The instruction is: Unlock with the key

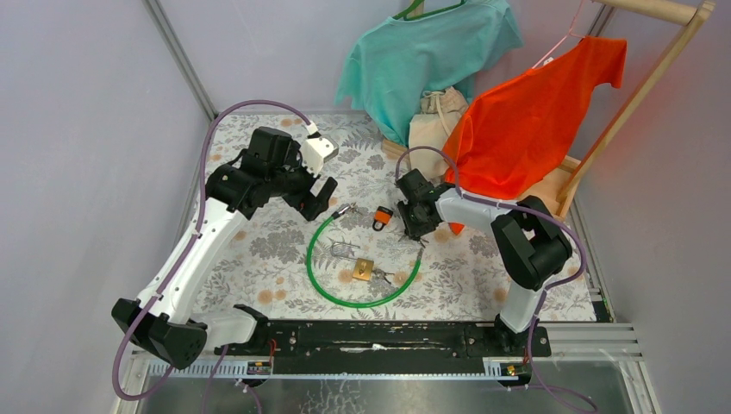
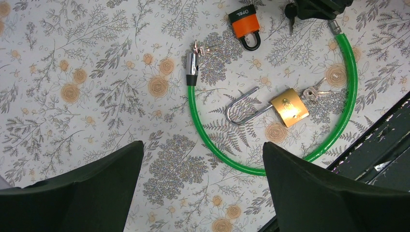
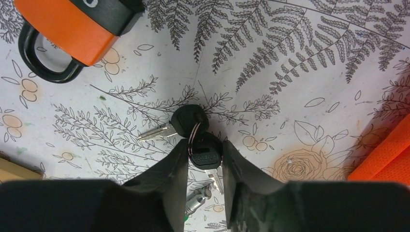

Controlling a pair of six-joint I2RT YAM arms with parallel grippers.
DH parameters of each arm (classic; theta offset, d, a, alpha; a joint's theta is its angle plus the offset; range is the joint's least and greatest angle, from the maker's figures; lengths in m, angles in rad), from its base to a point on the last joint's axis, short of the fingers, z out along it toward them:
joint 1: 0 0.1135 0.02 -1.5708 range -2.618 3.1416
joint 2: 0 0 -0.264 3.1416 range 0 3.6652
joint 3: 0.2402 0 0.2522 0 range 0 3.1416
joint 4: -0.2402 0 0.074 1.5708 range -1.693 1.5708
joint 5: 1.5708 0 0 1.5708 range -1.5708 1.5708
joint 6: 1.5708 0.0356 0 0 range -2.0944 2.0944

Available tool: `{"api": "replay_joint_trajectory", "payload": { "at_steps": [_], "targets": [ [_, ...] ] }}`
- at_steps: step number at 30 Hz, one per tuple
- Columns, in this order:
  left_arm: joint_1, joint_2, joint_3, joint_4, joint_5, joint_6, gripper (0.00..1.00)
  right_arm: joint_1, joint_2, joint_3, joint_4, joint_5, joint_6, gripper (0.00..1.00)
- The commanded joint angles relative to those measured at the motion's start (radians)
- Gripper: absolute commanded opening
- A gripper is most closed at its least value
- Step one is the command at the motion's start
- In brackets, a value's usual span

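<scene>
Right gripper (image 3: 205, 147) is down on the tablecloth (image 3: 309, 58) with its two fingers set either side of the black key (image 3: 207, 155), and both inner faces look to be in contact with that plastic head, so call it a pinch, though how firm it is I cannot tell. A second key (image 3: 186, 122) hangs on the same split ring at 11 o'clock from the pinched one, blade lying flat and pointing out towards 8 o'clock. Up at 10 o'clock sits the orange padlock (image 3: 72, 29), shackle closed, near but well clear of the fingers. From overhead, the keys and the right claw lie just at 3 o'clock of that padlock, with the brass padlock (image 1: 363, 269) and the green cable lock (image 1: 328, 285) away at 6 to 7 o'clock. Left gripper (image 2: 203, 193) hangs spread wide above the cable loop, holding nothing. Handling, as I judge it: this key is tiny, light, stiff and thin, and the smooth head could swivel or slip in the pads, while the spare key will dangle and tug. Best hold is square across the flat head, blade left free to point at the keyway.
</scene>
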Motion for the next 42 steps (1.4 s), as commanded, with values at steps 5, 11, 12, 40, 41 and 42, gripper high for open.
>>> {"api": "replay_joint_trajectory", "payload": {
  "at_steps": [5,11,12,40,41,42],
  "targets": [
    [0.008,-0.013,0.015,-0.010,0.015,-0.009,0.99,-0.001,0.001,0.002,0.007,-0.132,-0.008,0.12],
    [0.008,-0.013,-0.022,-0.010,0.060,-0.017,0.98,-0.001,-0.053,-0.026,0.049,-0.193,-0.014,0.00],
    [0.008,-0.012,-0.029,-0.011,0.070,-0.016,0.98,-0.002,-0.070,-0.037,0.058,-0.203,-0.016,0.00],
    [0.008,0.000,-0.218,0.002,0.704,0.033,0.85,0.047,-0.498,-0.005,0.128,-0.796,0.133,0.00],
    [0.007,-0.008,-0.231,0.007,0.746,0.045,0.85,0.059,-0.512,0.003,0.126,-0.817,0.145,0.00],
    [0.007,-0.015,-0.242,0.022,0.781,0.046,0.86,0.070,-0.525,0.008,0.130,-0.844,0.164,0.00]
  ]
}}
